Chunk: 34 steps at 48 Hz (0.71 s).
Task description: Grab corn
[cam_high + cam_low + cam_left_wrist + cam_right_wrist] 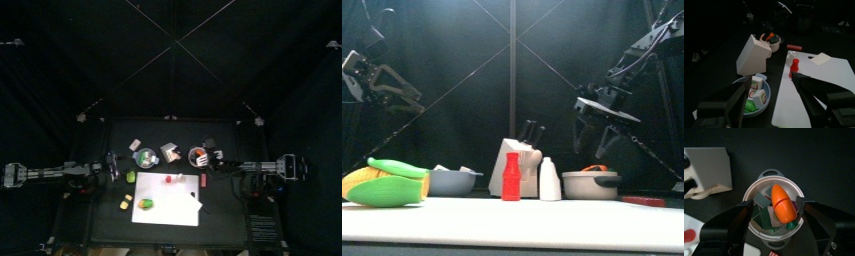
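Black curtains hang all round me, closing my pen on every side. Thin pale lines cross overhead and meet above the middle. My small black table sits low in the pen, dark and matte. Light falls from above, bright on the tabletop, while the cloth behind swallows it.

Carrot in grey pot

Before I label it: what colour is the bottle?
Red bottle, clearest in the front view.
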Motion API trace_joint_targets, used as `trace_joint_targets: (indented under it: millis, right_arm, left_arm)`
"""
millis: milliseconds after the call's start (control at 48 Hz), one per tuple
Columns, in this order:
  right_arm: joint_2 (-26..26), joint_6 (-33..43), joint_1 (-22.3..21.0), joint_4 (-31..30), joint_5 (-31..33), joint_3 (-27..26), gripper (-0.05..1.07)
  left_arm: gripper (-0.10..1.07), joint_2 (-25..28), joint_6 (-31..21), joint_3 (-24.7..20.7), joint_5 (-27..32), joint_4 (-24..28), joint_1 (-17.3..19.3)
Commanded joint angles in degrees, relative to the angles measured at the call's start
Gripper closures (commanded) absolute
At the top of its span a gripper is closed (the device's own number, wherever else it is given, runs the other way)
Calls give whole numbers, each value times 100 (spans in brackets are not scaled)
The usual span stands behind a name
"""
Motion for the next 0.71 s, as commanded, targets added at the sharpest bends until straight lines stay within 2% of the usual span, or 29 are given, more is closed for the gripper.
trace_joint_targets:
  millis: [0,229,417,688]
  right_arm:
    - [-246,-9,211,26,-9,-123,5]
    - [-316,-9,1125,79,-53,-185,5]
    - [-202,44,1485,88,-53,-193,5]
    - [18,0,1986,211,-62,-193,5]
  left_arm:
    - [0,9,0,-88,18,9,-97]
    - [0,9,0,-62,220,167,-703]
    - [0,158,-26,-149,677,44,-1459]
    - [0,826,-18,-360,721,-519,-2312]
